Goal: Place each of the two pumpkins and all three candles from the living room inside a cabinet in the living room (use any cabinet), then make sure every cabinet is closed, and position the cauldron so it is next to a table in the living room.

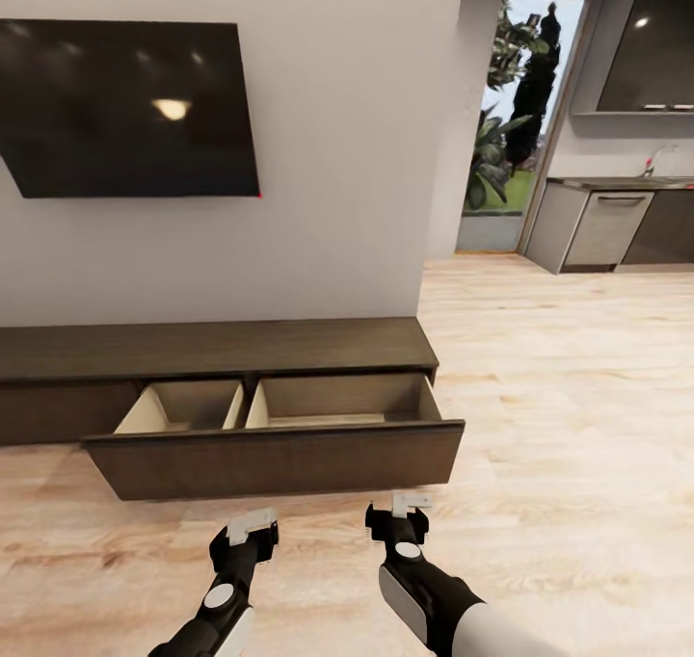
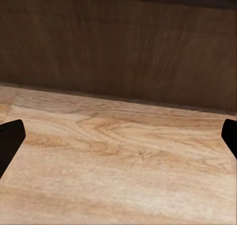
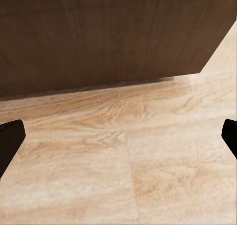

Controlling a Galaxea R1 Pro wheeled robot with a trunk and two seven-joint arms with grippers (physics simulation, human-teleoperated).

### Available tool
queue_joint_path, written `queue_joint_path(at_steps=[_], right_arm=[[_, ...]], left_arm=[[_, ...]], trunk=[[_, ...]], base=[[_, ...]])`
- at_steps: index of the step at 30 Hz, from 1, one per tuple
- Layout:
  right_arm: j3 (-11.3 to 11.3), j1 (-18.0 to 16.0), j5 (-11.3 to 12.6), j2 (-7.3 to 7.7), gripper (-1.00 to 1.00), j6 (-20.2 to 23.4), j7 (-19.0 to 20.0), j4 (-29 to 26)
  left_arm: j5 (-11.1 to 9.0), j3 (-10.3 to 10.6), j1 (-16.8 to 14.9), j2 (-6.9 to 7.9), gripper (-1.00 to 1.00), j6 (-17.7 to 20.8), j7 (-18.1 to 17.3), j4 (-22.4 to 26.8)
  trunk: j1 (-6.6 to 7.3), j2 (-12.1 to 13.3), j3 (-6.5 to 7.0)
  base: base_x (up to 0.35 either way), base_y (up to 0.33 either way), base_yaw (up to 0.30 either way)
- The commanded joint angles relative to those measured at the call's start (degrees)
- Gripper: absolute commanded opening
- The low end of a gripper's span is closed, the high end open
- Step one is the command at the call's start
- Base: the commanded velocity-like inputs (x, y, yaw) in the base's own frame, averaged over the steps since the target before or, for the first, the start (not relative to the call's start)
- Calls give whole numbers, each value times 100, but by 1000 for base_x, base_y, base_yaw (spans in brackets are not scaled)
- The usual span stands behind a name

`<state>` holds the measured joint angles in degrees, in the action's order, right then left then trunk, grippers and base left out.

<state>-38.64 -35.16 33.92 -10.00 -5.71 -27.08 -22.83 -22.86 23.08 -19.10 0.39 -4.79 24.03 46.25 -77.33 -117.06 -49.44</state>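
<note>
A pale grey wall (image 1: 337, 156) carries a dark wall-mounted screen (image 1: 125, 108) reflecting a ceiling light. Light wood plank floor (image 1: 559, 397) runs toward a kitchen with grey cupboards (image 1: 607, 228) and a tall window (image 1: 516, 108) showing greenery.

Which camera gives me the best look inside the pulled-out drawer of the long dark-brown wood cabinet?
The head view: it looks down into the open drawer and shows both pale beige compartments, with nothing visible in them. The left wrist view shows only its dark wood front panel above the floor; the right wrist view shows that front and its end corner.
</note>
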Motion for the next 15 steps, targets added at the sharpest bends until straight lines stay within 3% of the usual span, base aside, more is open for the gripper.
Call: queue_joint_path(at_steps=[1,15], right_arm=[[-47,-8,62,0,100,-44,-32,8],[-47,-8,54,0,100,-50,-33,6]], left_arm=[[-60,30,-6,5,100,-39,34,-2],[-61,30,-6,5,100,-39,31,-2]], trunk=[[-2,-2,-5],[-2,-2,-5]], base=[[215,0,0],[146,0,0]])
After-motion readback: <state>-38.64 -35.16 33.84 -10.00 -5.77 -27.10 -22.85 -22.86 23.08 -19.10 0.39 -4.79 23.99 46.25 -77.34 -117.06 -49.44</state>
